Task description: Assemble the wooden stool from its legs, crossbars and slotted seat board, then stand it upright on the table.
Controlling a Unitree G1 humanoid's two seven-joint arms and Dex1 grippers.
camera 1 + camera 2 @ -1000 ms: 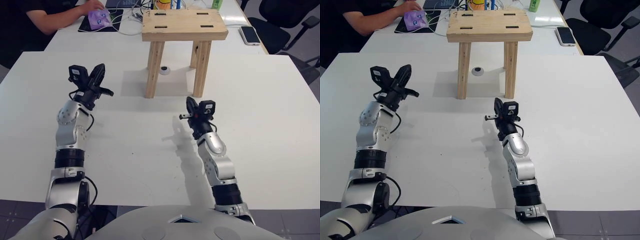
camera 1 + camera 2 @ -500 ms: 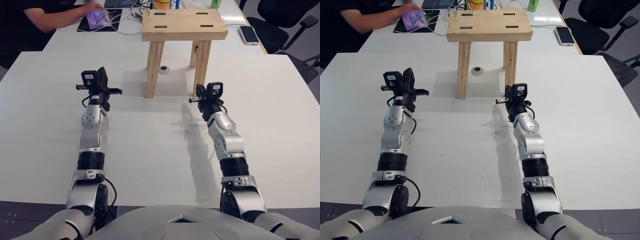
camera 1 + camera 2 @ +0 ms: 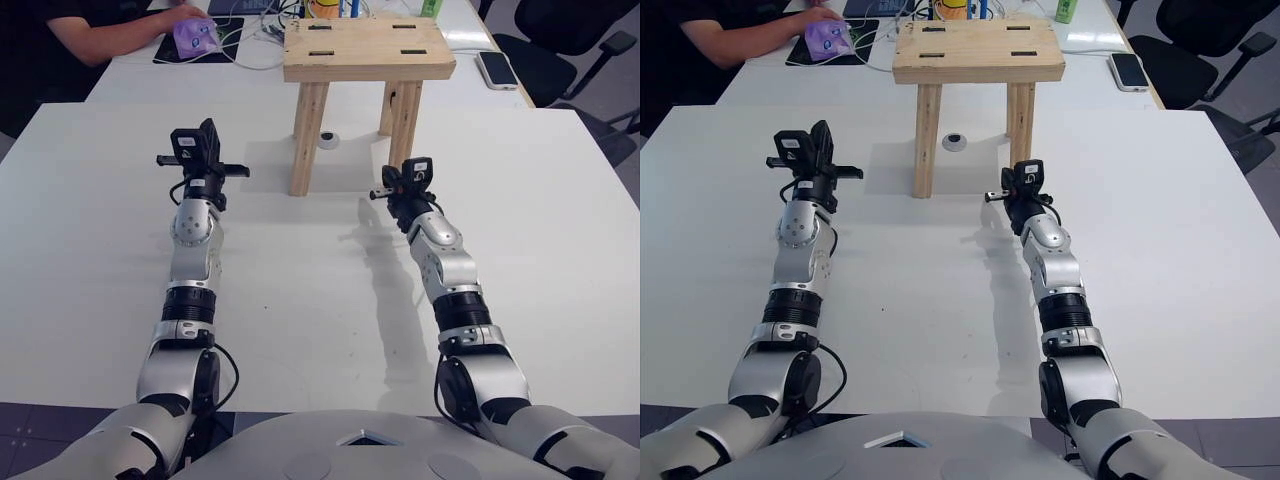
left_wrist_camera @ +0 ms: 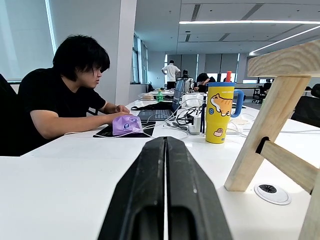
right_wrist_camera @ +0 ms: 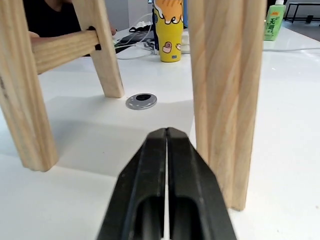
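Note:
The wooden stool (image 3: 365, 48) stands upright at the far middle of the white table (image 3: 300, 300), with its slotted seat on top and its legs and crossbars fitted. My left gripper (image 3: 210, 140) is shut on nothing, out to the left of the stool's front left leg (image 3: 305, 140) and apart from it. In the left wrist view its fingers (image 4: 165, 190) lie pressed together, with a leg (image 4: 262, 135) and crossbar (image 4: 290, 167) beyond. My right gripper (image 3: 396, 180) is shut and empty, just in front of the front right leg (image 5: 225, 100).
A round grey grommet (image 3: 329, 140) sits in the table under the stool. On the desk behind are a phone (image 3: 498, 70), a yellow cup (image 4: 221, 112), a green bottle (image 5: 274, 21), cables and a purple object (image 3: 197, 38) under a person's hand. Open table lies near me.
Both arms have stretched forward toward the stool. The left gripper, open earlier, has shut and swung inward. The right gripper has moved up to the front right leg.

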